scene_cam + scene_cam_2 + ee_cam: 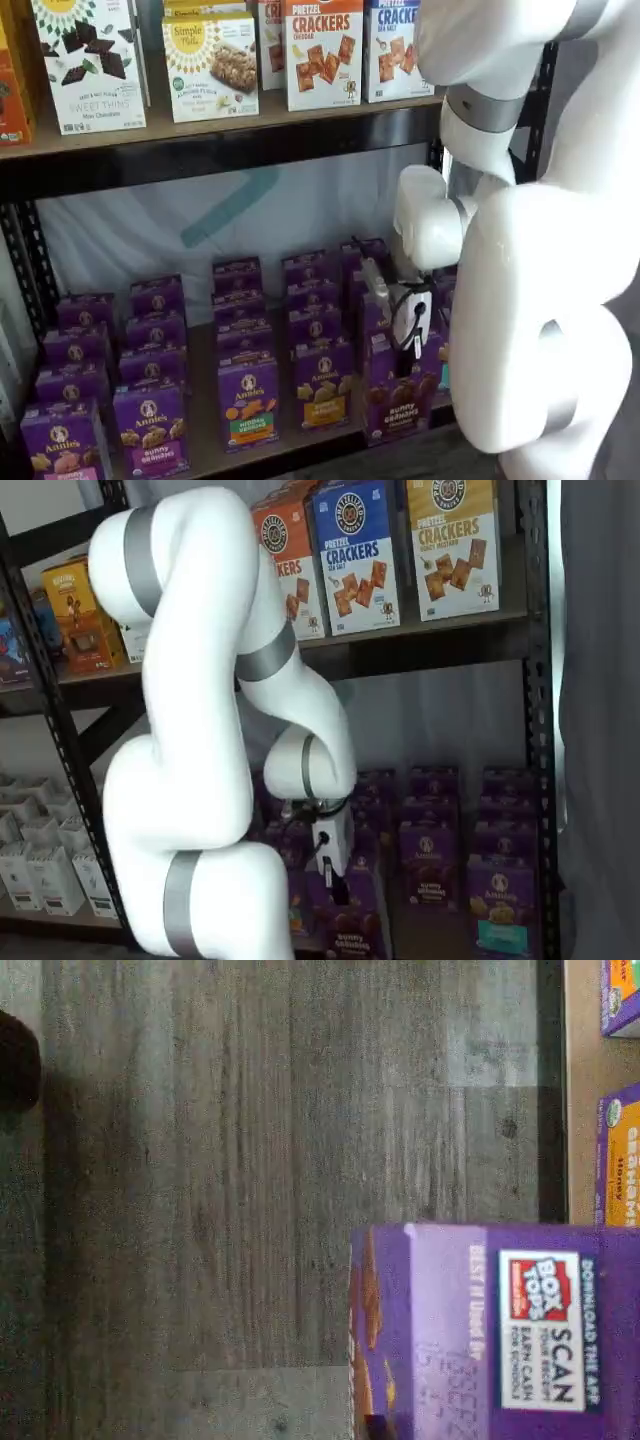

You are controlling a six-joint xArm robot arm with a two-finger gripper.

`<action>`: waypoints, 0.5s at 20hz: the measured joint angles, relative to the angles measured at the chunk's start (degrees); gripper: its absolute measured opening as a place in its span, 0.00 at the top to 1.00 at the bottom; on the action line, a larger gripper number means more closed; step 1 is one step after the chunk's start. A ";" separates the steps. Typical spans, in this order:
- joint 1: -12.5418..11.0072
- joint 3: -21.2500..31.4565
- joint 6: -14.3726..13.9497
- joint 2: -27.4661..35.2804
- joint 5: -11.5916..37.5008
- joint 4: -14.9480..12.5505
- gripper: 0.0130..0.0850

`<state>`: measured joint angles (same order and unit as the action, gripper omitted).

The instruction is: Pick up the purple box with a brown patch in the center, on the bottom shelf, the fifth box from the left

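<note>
My claw (338, 888) shut tight on the purple box (398, 395), box at the front edge of the bottom shelf (205, 440), its top over the grey floor (250, 1160) in the wrist view

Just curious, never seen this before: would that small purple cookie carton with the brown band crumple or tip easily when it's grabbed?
The purple cardboard bunny grahams carton probably dents under a hard squeeze, being thin card. It looks light, a small snack box. Tall and narrow, it could tip if nudged, though the tool looks closed on it.
</note>
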<state>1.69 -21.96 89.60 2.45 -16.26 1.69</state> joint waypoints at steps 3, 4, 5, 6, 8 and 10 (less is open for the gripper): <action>0.59 0.24 -1.21 -2.19 -2.49 -0.66 0.78; 0.79 0.19 -1.49 -2.92 -3.67 -0.71 0.78; 0.98 0.00 -1.98 -3.71 -5.24 -0.99 0.78; 1.16 -0.21 -2.49 -4.43 -6.76 -1.32 0.78; 1.49 -0.45 -2.94 -6.03 -9.57 -1.43 0.78; 1.67 -0.66 -3.05 -7.34 -11.87 -1.28 0.78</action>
<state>3.36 -22.63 86.55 -4.89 -28.13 0.41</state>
